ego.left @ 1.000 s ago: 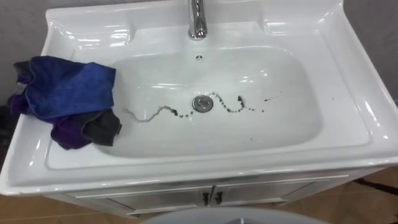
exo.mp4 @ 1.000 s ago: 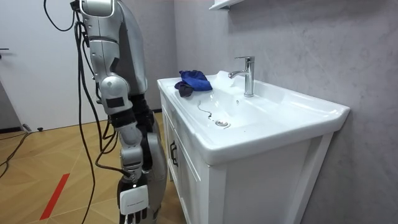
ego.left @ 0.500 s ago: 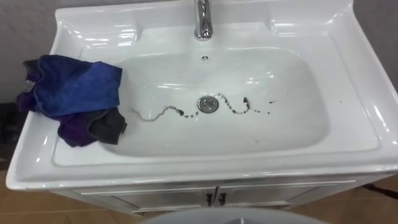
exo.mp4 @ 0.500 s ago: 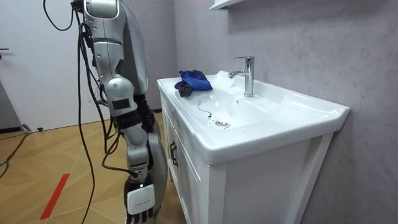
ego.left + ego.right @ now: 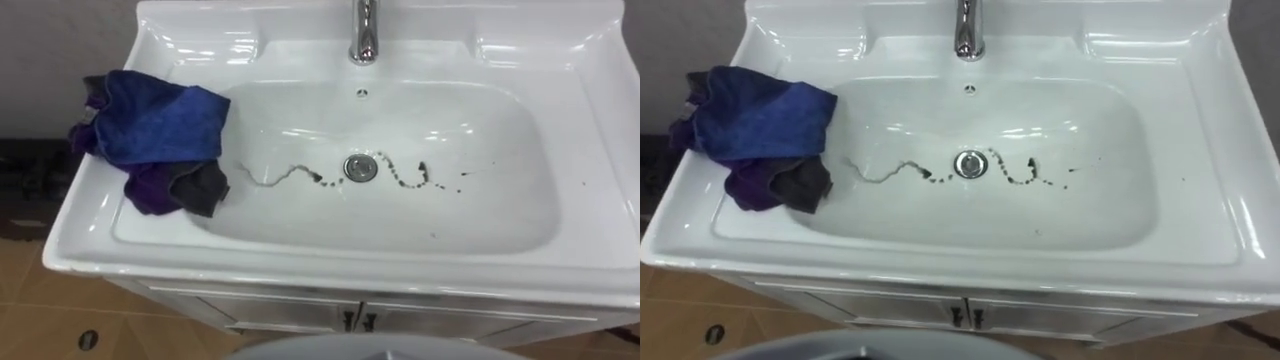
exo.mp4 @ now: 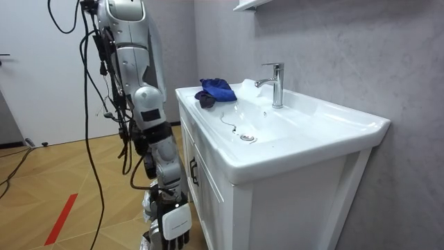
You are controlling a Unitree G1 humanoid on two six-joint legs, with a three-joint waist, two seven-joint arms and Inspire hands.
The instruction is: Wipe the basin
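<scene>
The wiping looks not yet begun: this is the approach step, with the robot standing at the front of the white cabinet (image 6: 208, 187) and its right hand (image 6: 173, 225) hanging low beside the cabinet door, well below the rim of the white ceramic rectangular basin (image 5: 590, 150). Whether that hand's fingers are relaxed or curled I cannot tell, since they run off the room view's lower edge. The crumpled blue, purple and dark grey cloth (image 5: 150, 125) lies high above the hand and well apart from it, on the basin's left ledge, with its grey corner drooping over the edge into the bowl. No hand touches it. The bowl itself is glossy and mostly clean, but a thin dark wavy trail of dirt (image 5: 280, 178) runs across its bottom to the round metal drain (image 5: 360, 167) and carries on past it as broken dark specks (image 5: 412, 178); the chrome tap (image 5: 365, 35) stands at the back, above the drain. By my reading, the next move calls for raising a hand to the ledge, closing it on the cloth, then drawing the cloth along that trail.
</scene>
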